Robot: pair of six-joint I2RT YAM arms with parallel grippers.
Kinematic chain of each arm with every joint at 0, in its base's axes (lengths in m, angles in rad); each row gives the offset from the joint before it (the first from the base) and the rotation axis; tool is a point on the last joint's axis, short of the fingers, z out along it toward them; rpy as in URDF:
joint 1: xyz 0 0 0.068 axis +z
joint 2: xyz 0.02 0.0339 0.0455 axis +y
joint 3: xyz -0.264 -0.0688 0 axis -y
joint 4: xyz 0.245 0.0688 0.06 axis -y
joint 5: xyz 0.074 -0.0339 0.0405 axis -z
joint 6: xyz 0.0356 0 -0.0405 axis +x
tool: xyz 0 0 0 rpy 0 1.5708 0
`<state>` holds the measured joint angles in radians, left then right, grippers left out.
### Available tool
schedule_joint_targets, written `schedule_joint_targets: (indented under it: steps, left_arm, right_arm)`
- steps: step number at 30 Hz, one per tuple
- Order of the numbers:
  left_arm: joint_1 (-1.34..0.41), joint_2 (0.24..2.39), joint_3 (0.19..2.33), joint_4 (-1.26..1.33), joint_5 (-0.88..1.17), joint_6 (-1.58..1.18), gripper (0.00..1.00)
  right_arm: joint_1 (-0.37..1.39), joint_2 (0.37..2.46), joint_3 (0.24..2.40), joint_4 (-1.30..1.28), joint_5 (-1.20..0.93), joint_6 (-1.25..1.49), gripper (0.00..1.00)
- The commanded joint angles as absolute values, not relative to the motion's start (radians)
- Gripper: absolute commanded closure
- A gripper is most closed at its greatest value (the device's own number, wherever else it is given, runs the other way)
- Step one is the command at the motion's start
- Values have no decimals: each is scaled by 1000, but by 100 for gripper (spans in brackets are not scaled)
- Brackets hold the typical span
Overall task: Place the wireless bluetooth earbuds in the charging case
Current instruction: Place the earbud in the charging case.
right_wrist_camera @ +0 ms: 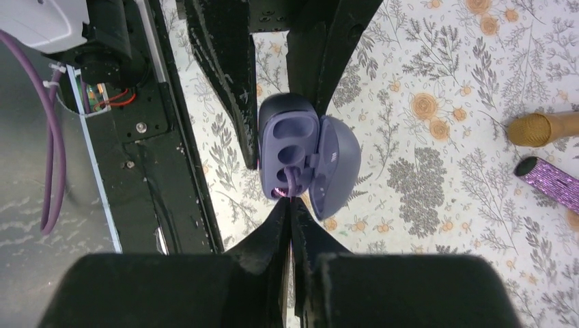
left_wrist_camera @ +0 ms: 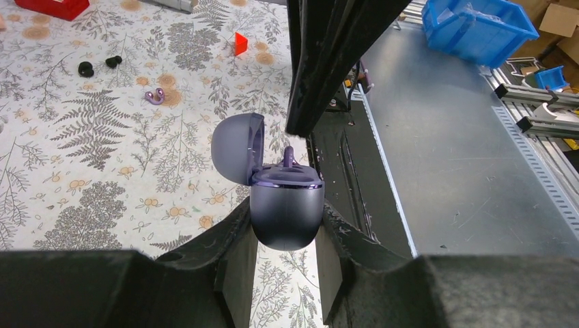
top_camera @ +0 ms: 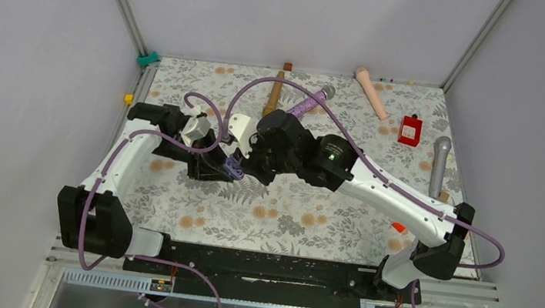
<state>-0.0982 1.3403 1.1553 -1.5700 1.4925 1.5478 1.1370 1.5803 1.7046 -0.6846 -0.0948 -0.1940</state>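
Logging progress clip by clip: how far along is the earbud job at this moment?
Done: the charging case is clamped between the left fingers, lid open. In hand: the right fingers are shut and empty by a lilac earbud in the case's wells. Left: a second lilac bud and two black buds lie on the table.

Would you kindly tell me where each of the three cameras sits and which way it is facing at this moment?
Top external: above and behind the bases, looking down on the table; the left arm and right arm meet mid-table.
Left wrist: on the left arm, looking rightward along the near edge; the left gripper is shut on the open case.
Right wrist: on the right arm, looking down; the right gripper is shut and empty by an earbud.
Shared: both wrist views show the case, the earbud and the other gripper.
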Motion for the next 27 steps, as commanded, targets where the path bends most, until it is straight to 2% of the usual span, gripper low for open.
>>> schedule_joint_targets:
  steps: [1, 8, 16, 22, 27]
  left_arm:
    - [-95, 1345, 1184, -1609, 1542, 1573, 100]
    - [-82, 1357, 1204, -1611, 1498, 1597, 100]
    - [-57, 1345, 1256, -1611, 1344, 1604, 100]
    - [-38, 1343, 1213, -1612, 1297, 1600, 100]
    - [-18, 1253, 1094, -1610, 1328, 1687, 100]
  right_arm:
    - [1144, 1478, 1775, -767, -104, -257, 91]
    - [1105, 1247, 1561, -770, 44, -455, 78]
    - [735, 1052, 1249, -716, 8, -514, 76]
    - [683, 1126, 1031, -579, 149, -542, 75]
    - [665, 1365, 1060, -552, 297, -473, 75]
